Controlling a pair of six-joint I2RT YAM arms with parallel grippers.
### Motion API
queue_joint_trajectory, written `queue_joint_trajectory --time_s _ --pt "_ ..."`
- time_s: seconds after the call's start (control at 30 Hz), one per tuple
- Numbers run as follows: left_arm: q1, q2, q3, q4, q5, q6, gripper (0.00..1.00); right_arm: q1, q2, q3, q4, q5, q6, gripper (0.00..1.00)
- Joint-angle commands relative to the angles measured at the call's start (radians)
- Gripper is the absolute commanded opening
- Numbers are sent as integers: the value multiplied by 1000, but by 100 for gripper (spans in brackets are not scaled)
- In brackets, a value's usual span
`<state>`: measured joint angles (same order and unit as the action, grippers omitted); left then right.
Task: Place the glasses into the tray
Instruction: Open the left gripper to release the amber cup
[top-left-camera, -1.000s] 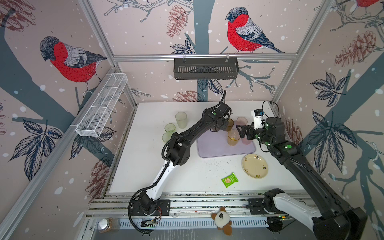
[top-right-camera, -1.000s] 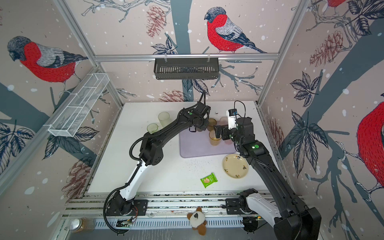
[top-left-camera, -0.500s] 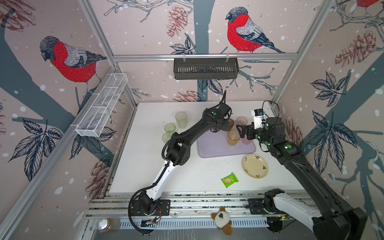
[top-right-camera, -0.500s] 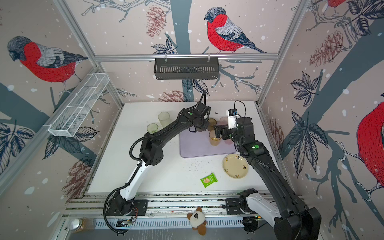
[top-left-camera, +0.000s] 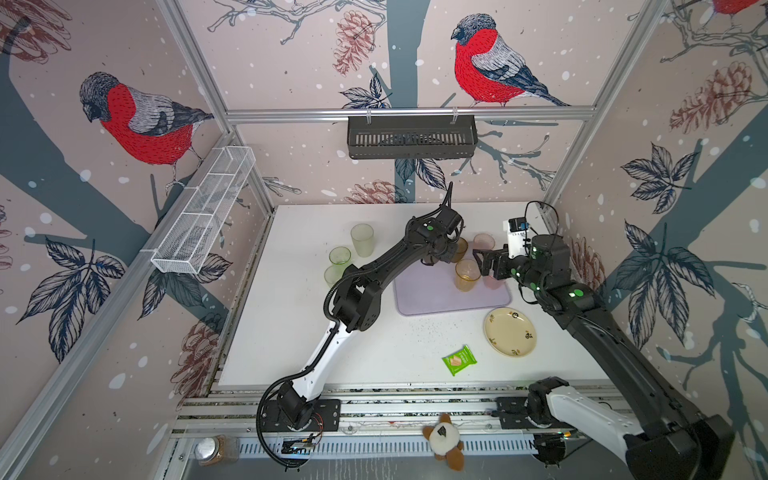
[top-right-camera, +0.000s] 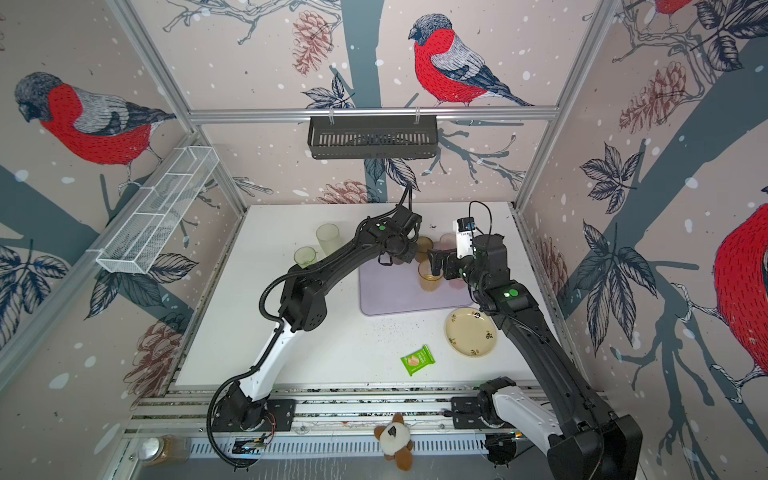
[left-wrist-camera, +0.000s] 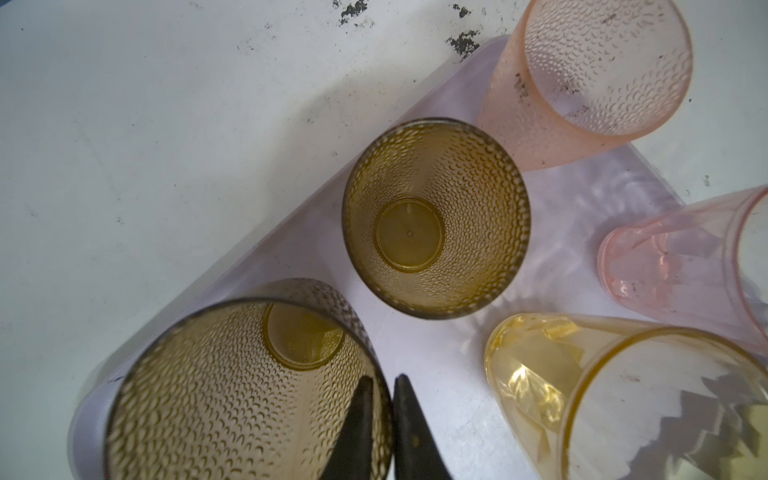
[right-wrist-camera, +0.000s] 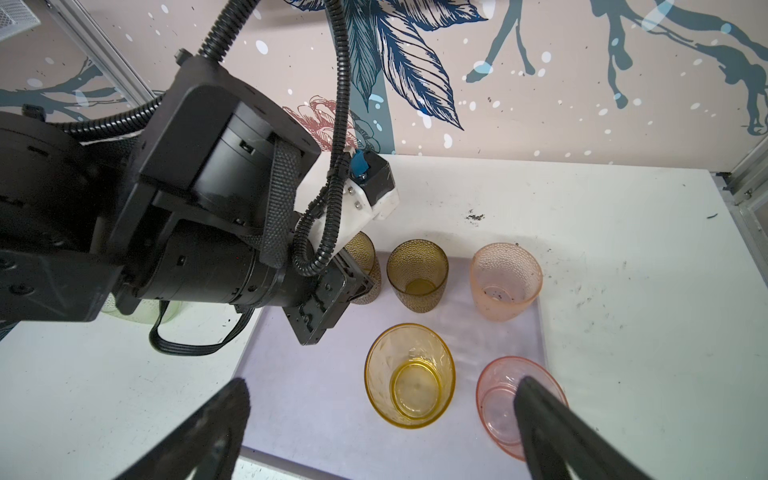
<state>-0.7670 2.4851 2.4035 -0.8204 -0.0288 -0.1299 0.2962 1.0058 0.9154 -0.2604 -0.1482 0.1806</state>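
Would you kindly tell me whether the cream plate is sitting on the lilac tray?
No, the cream plate rests on the white table beside the tray, not on it.

Looking like a robot lab cell, not a home. Standing inside a frame (top-left-camera: 291, 113) of aluminium bars, with panels wearing bullfinch wallpaper (top-left-camera: 141, 124) on three sides. Carrying a left arm (top-left-camera: 353, 299) and a right arm (top-left-camera: 602, 332) bolted to a slotted rail (top-left-camera: 415, 405) along the front of a white table (top-left-camera: 291, 340). Trailing a ribbed hose (right-wrist-camera: 340, 83) over one arm and bearing a camera (top-left-camera: 515, 239) at the other's wrist. Hanging a wire rack (top-left-camera: 203, 216) and a black basket (top-left-camera: 411, 137) from the bars. Mixing in household props: glasses (top-left-camera: 466, 274) on and beside a tray (top-left-camera: 419, 299), a plate (top-left-camera: 510, 332), a snack pack (top-left-camera: 459, 360), a plush toy (top-left-camera: 444, 440), a jar (top-left-camera: 214, 449) by the rail.
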Motion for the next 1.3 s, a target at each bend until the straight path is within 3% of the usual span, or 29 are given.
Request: queue_joint_trajectory --time_s 0.0,1.27 --pt "-1 -9 8 -16 -6 3 16 -2 -1 1 36 2 -2 100" --pt "2 -56 40 -28 -36 -14 36 -7 -13 -11 42 19 -2 100"
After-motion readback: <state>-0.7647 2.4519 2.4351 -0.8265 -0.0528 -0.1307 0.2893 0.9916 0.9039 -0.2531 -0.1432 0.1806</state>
